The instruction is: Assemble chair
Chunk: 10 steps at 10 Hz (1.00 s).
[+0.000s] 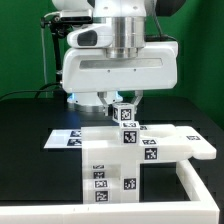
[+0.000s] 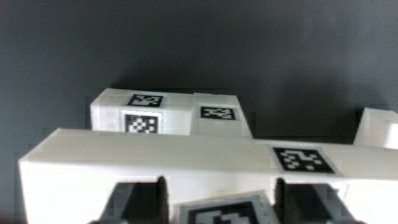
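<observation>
The chair (image 1: pixel 128 150) was seen on the black table (image 1: pixel 25 125), near the corner of the low white wall (image 1: pixel 195 185), which ran close along its front and along the exterior view's right; open tabletop lay toward the exterior view's left. Its long white bar stretched across the exterior view from left to right, with a chunky block standing out toward the camera. One gripper (image 1: pixel 118 102) was seen directly above it, its fingers (image 2: pixel 134 205) set on either side of a tagged part (image 2: pixel 222 212); that part was clenched between them. One marker board (image 1: pixel 68 138) lay flat beside the chair.
</observation>
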Each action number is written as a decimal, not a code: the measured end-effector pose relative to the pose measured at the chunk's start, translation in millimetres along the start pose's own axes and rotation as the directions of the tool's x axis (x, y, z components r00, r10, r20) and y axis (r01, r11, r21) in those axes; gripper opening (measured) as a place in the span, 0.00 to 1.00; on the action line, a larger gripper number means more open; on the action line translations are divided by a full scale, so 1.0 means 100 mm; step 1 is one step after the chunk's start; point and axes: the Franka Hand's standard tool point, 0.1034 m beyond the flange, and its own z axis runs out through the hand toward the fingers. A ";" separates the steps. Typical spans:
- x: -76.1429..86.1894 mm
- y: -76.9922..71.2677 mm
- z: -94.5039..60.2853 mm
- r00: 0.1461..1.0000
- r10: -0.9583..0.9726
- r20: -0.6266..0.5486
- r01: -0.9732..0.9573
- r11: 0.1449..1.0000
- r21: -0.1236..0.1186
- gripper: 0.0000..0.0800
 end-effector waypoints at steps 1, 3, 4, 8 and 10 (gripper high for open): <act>-0.01 -0.03 0.01 1.000 0.013 0.001 -0.013 1.000 0.001 0.36; -0.04 -0.03 0.03 0.999 0.032 0.007 -0.032 1.000 0.000 0.36; -0.05 -0.01 0.04 0.999 0.032 0.009 -0.032 0.999 -0.001 0.36; -0.04 0.02 0.07 0.999 0.033 0.004 -0.033 0.999 -0.005 0.36; -0.04 0.02 0.07 0.999 0.033 0.004 -0.033 0.999 -0.005 0.36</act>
